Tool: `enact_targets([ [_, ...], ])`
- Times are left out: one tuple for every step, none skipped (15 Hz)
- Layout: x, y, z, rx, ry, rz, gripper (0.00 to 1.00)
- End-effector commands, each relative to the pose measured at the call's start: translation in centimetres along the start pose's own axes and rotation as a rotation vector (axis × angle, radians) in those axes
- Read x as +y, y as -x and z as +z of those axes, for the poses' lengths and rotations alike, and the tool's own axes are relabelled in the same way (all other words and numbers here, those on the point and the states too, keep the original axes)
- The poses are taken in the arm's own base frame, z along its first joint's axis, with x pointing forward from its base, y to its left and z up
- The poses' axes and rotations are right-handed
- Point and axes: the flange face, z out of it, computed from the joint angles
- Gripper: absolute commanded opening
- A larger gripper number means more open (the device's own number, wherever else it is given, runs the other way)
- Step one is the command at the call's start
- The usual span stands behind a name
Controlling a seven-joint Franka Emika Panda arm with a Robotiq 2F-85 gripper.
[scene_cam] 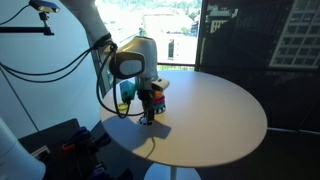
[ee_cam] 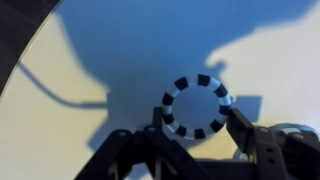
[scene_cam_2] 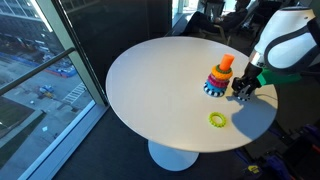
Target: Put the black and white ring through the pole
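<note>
Yellow-green ring: flat on the table, in front of the stack, apart from the claw.
Pole: upright, orange, rising from the stack of rings.
Black and white ring: at the claw, just beside the stack.
Claw: low at the table, spread about ring-wide, a finger at each side of the rim; whether pressing, cannot tell.
Bearing: pole close by, left of the claw in an exterior view and higher; probably needs lifting above the tip first.

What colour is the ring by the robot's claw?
The ring is black with white patches; the wrist view shows it best.
</note>
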Motion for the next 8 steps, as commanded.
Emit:
enact_targets([
  [0.4, -0.1, -3.1, -0.022, 0.010, 0.003, 0.41],
  [0.5, -0.2, -3.8, -0.027, 0.015, 0.005, 0.41],
  [0.6, -0.3, -4.4, -0.030, 0.018, 0.008, 0.41],
  [0.7, -0.4, -5.2, -0.032, 0.020, 0.007, 0.41],
  [0.7, -0.5, -6.0, -0.032, 0.022, 0.007, 0.41],
  [0.8, -0.6, -6.8, -0.032, 0.023, 0.007, 0.41],
  [0.7, -0.8, -7.5, -0.033, 0.023, 0.006, 0.41],
  [0.7, -0.9, -8.3, -0.035, 0.020, 0.005, 0.41],
])
